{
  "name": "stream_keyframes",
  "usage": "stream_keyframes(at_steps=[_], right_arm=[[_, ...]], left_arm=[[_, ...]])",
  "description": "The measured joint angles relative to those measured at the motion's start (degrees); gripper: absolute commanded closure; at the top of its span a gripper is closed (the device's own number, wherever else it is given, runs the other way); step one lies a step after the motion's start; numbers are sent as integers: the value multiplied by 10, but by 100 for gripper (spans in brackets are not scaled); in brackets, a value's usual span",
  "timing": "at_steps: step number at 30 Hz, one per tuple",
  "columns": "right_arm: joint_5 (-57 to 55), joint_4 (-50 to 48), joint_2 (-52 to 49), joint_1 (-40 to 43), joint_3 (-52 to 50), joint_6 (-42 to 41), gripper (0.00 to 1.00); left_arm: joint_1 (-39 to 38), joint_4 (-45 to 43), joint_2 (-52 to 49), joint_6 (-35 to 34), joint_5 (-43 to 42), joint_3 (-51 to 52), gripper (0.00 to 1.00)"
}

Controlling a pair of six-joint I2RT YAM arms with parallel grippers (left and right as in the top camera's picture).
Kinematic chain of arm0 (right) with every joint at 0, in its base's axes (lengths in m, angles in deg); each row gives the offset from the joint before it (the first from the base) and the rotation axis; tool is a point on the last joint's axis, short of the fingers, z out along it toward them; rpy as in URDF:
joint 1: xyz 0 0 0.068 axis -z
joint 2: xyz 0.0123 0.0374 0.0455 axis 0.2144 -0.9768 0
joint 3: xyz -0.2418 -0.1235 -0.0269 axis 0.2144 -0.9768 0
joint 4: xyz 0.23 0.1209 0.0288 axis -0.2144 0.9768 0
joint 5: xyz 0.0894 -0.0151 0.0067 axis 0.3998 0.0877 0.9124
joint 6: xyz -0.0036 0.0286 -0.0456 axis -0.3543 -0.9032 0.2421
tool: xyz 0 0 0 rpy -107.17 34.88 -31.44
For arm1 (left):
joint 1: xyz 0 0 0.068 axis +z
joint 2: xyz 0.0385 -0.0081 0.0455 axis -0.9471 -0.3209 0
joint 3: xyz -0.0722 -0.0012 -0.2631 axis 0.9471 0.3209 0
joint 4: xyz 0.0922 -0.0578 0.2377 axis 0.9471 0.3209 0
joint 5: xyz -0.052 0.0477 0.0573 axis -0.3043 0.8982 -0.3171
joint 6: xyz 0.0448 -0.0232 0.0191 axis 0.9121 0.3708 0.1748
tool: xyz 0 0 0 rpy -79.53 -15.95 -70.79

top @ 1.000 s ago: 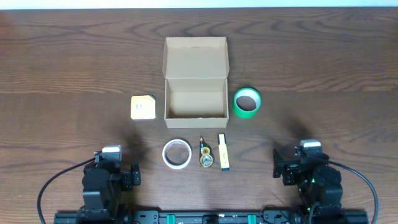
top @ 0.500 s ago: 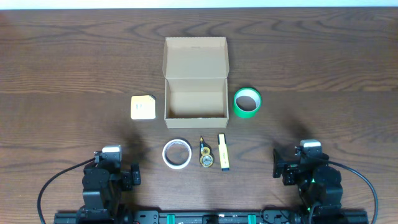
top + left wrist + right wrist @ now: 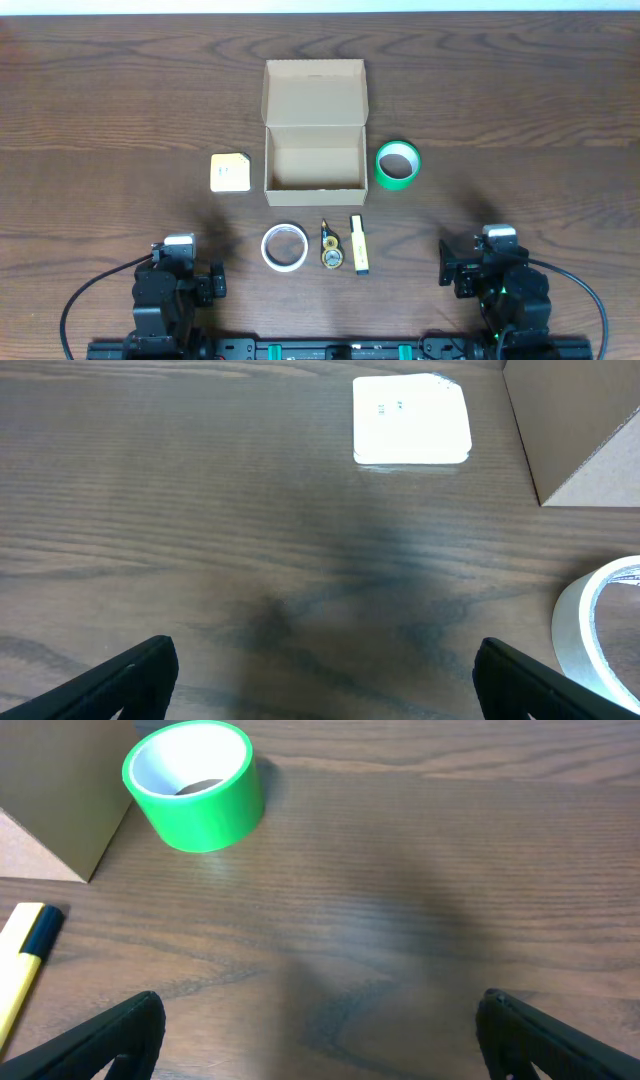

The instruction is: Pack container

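Both arms sit low at the near edge of the desk [image 3: 100,120]. The left tool [image 3: 325,660] has its fingers spread wide with nothing between them. The right tool [image 3: 320,1015] is spread the same way and is also empty.

The container [image 3: 314,168] lies forward of both tools, in the gap between them: ahead and right of the left tool, ahead and left of the right one. Its long axis runs crosswise to either arm's reach. The flap lid [image 3: 314,92] is laid back on the far side, so the mouth faces up and the near wall is the one a load must clear. Inside I see only bare cardboard, so nothing is packed yet.

The goods all lie outside the box:
- A yellow pad [image 3: 411,420] is ahead and slightly right of the left tool, just beside the box's left wall.
- A green tape roll [image 3: 194,798] is ahead and left of the right tool, just beside the right wall.
- A white tape roll [image 3: 284,247], a small round black-and-yellow item [image 3: 332,252] and a yellow marker [image 3: 359,245] lie in a row, closer to the tools than the box is.

The marker's length points from the tools toward the box.

I judge the left arm nearer to the white roll and the pad, and the right arm nearer to the green roll and the marker.
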Motion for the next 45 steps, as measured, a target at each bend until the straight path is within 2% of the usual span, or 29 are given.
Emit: stream_keyframes(at_steps=[9,13,17,22,28,30,36,43,45], right_arm=[[20,-19,-1,0,6,0,1],[24,-16,-57,0,91,-10,1],[23,-13,-224,0,206,-20,1],[23,79,-510,0,405,-25,1],[31,217,-802,1,661,-27,1],[53,232,-892,1,727,-27,1],[95,202,-1017,1,739,-27,1],[75,166,-1109,-37,739,-49,1],[65,164,-1130,-50,739,-56,4]], left_arm=[[0,0,0,0,0,0,5],[0,0,0,0,0,0,4],[0,0,1,0,0,0,4],[0,1,1,0,0,-1,5],[0,2,2,0,0,-1,5],[0,2,1,0,0,-1,5],[0,2,1,0,0,-1,5],[0,2,1,0,0,-1,5],[0,2,1,0,0,-1,5]])
